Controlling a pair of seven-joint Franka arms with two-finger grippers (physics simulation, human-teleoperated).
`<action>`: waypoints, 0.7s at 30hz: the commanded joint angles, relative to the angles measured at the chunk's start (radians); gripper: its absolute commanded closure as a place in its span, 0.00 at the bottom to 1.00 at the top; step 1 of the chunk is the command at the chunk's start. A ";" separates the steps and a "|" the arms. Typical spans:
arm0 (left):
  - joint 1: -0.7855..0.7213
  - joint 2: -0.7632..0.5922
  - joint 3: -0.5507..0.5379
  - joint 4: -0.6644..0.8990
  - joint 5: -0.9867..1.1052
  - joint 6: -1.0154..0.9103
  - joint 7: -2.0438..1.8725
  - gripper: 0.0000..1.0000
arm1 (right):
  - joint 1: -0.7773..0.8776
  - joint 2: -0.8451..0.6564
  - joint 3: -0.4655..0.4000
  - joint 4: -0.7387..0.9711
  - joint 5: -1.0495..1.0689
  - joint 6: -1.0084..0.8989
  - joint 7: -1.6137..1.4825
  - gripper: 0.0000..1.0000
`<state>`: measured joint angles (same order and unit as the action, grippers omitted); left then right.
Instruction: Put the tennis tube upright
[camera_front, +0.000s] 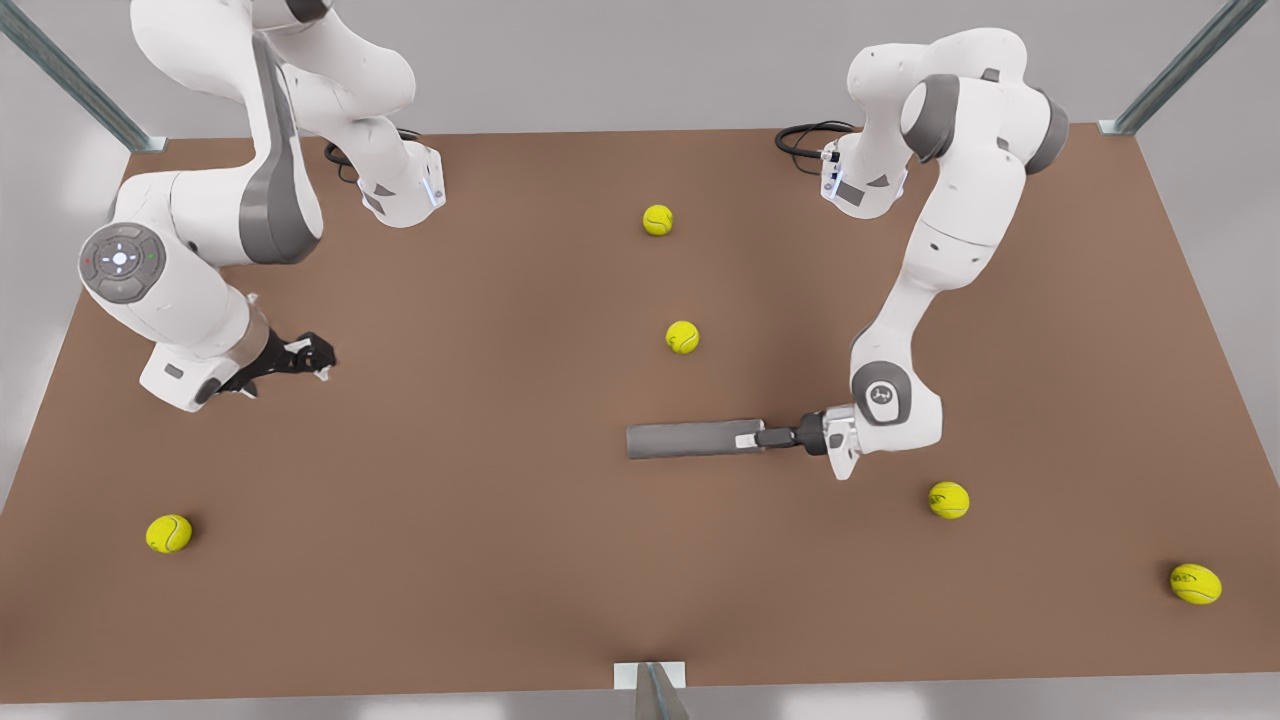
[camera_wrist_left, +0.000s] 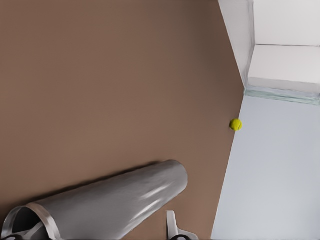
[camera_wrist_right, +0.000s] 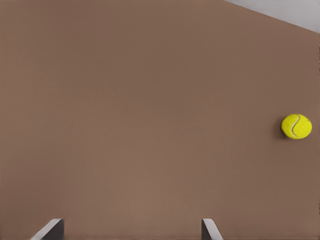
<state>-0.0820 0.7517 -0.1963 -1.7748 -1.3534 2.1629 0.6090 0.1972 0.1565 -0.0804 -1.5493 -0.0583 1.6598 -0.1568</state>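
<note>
Your left pincer (camera_front: 752, 438) is open at the rim end of the tennis tube (camera_front: 690, 440), one finger inside the open mouth and one outside, as the left wrist view shows at the tube's lighter rim (camera_wrist_left: 30, 220). The risk from here, as I judge it: you would hold only the thin wall at one end, so when you swing the tube up, the long free body may lever out of the grip or pivot between the pads and slide along the surface (camera_front: 500, 560). The tube lies flat on its side, reaching away from the pincer toward the front view's left. Your right pincer (camera_front: 318, 358) waits, fingers spread, well apart from the tube, off beyond the tube's free end.
</note>
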 joint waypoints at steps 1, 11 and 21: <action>0.001 0.000 -0.003 0.002 -0.036 0.000 0.000 0.01 | 0.005 0.000 0.001 0.000 0.000 0.000 0.002 0.00; 0.019 0.000 -0.005 0.009 -0.092 -0.049 0.005 0.01 | 0.005 0.002 0.016 -0.005 0.000 -0.003 0.002 0.00; 0.039 -0.009 -0.008 0.015 -0.110 -0.097 0.000 0.01 | 0.005 0.003 0.022 -0.002 0.003 -0.003 -0.001 0.00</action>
<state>-0.0416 0.7410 -0.2068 -1.7595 -1.4600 2.0663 0.6090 0.2031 0.1596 -0.0584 -1.5509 -0.0553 1.6567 -0.1581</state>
